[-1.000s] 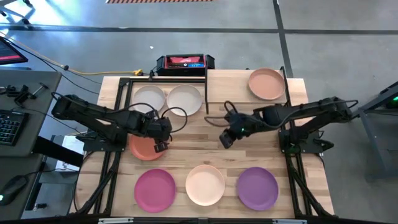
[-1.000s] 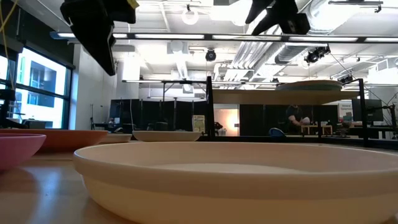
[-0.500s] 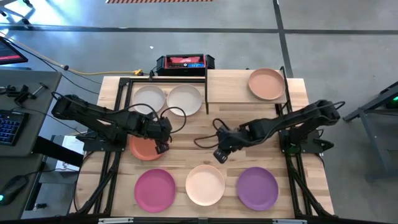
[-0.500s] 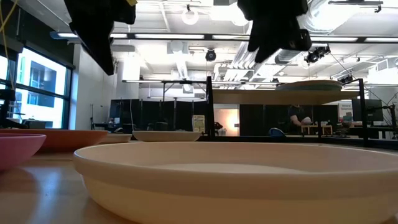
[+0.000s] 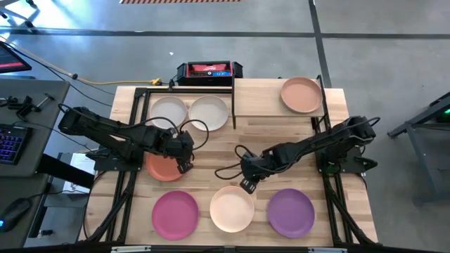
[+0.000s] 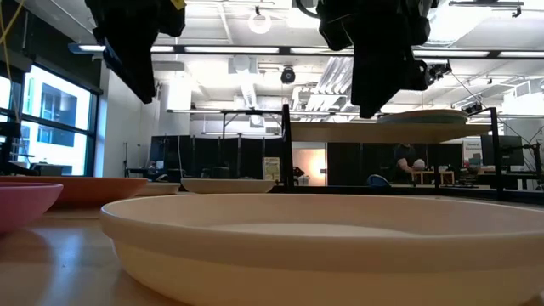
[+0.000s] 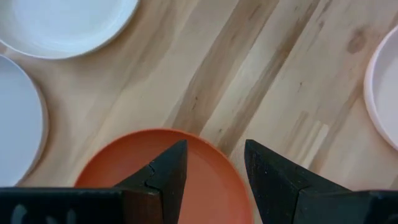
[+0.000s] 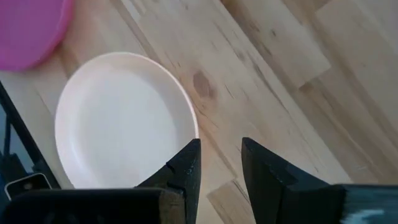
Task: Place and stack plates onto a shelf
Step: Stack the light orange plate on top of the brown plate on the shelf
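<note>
My left gripper [image 5: 184, 166] [image 7: 214, 158] hovers open above the right rim of the coral red plate [image 5: 163, 169] [image 7: 211, 190], which lies flat on the table. My right gripper [image 5: 246, 185] [image 8: 221, 155] hangs open above the table, just beyond the far rim of the pale cream plate [image 5: 232, 209] [image 8: 118, 124] in the near row. The low view shows both grippers well above the plates. A peach plate [image 5: 302, 95] [image 6: 425, 116] lies on the shelf [image 5: 264, 98] at the far right.
Two white plates [image 5: 169, 112] [image 5: 208, 112] lie at the far left of the table. A magenta plate [image 5: 176, 214] and a purple plate [image 5: 291, 212] flank the cream one along the near edge. Bare wood [image 5: 218, 151] lies between the two grippers.
My right gripper has swung from mid-table toward the near edge and leftward, coming down closer to the cream plate. No plate has moved.
</note>
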